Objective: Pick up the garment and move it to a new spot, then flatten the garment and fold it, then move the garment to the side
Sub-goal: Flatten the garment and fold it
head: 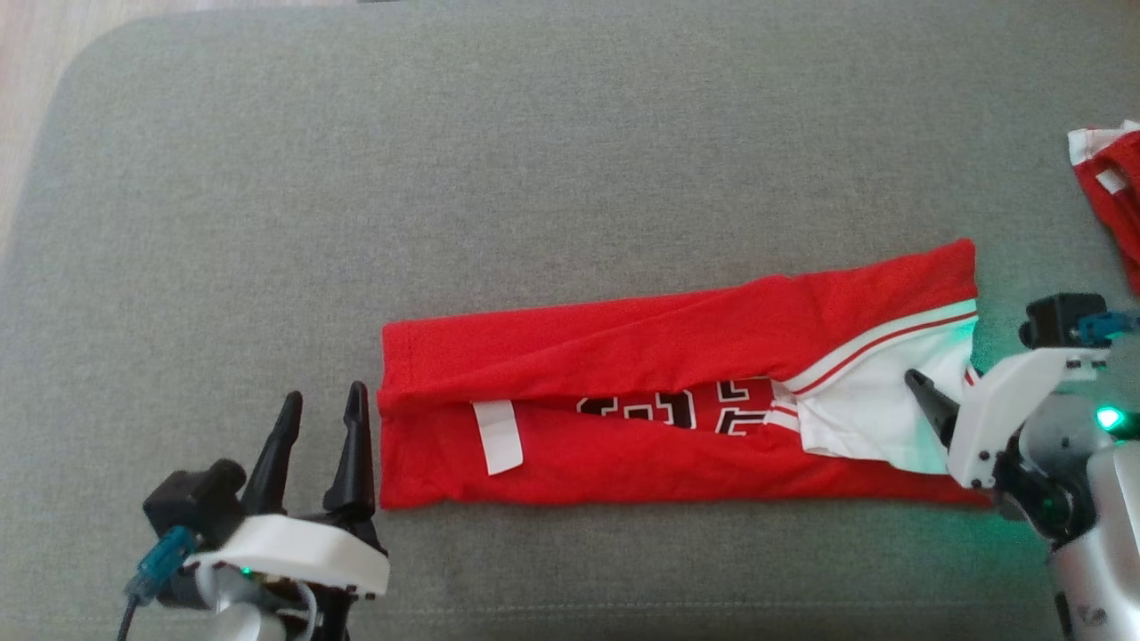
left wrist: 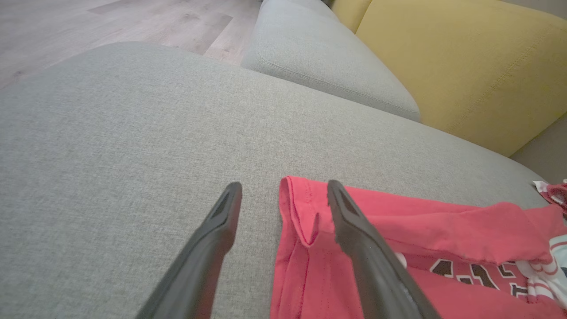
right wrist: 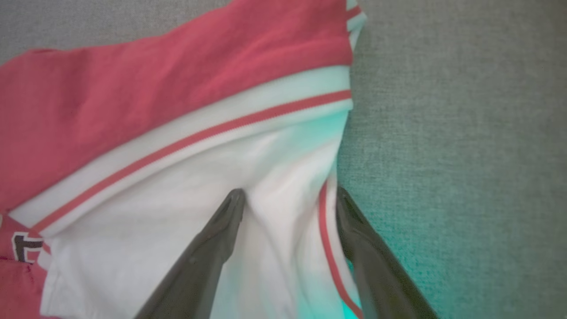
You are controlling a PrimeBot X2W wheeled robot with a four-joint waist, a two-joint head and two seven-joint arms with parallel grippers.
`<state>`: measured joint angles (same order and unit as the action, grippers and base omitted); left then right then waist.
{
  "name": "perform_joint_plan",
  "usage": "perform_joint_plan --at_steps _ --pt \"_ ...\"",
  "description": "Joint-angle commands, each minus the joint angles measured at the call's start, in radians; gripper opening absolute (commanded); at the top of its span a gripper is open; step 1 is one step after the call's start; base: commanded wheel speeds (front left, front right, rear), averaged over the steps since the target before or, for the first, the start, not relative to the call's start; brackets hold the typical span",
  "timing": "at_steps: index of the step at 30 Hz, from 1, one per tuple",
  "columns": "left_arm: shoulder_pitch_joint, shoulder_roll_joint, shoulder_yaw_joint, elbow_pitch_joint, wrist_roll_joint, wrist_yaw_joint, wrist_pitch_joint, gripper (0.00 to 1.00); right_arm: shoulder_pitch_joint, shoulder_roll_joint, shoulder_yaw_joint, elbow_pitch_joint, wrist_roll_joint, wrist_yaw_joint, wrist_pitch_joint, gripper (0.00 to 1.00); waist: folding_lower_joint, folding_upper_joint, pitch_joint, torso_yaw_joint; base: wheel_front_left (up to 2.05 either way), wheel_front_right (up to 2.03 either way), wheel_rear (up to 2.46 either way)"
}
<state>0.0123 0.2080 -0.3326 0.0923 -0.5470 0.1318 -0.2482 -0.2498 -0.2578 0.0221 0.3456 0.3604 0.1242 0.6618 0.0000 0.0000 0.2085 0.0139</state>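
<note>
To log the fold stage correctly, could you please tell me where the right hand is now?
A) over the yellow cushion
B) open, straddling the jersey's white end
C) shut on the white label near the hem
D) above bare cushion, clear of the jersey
B: in the right wrist view the right hand is open, and the white end of the red jersey lies between its two fingers, unpinched.

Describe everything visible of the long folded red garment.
The red garment is a soft jersey with white striped trim, black lettering and a white label. It lies folded lengthwise into a long band on the grey cushion. The open left end effector stands at its hemmed end, the open right end effector at its white end.
</note>
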Motion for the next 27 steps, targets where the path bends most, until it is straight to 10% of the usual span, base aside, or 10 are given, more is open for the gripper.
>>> perform_joint_plan --at_steps 1,3,7,27 --pt "-0.038 0.004 0.045 -0.027 0.009 -0.001 -0.011 1.00 -0.026 -0.012 0.028 -0.015 0.006 0.007 0.010 1.00 0.0000 0.0000 0.002 0.000 0.00 0.00 0.00" --pt "-0.040 0.005 0.047 -0.027 0.009 -0.002 -0.011 1.00 -0.036 -0.014 0.043 -0.007 0.015 0.007 0.017 0.49 0.0000 0.0000 0.005 0.000 0.00 0.00 0.00" --pt "-0.044 0.007 0.049 -0.025 0.011 -0.002 -0.011 1.00 -0.053 -0.018 0.068 0.004 0.032 0.007 0.000 0.00 0.0000 0.0000 0.008 -0.002 0.00 0.00 0.00" --pt "-0.049 0.015 0.048 -0.024 0.014 0.004 -0.012 1.00 0.007 -0.104 -0.067 -0.191 0.022 0.007 -0.045 0.00 0.0000 0.0000 -0.024 -0.082 0.00 0.00 0.00"
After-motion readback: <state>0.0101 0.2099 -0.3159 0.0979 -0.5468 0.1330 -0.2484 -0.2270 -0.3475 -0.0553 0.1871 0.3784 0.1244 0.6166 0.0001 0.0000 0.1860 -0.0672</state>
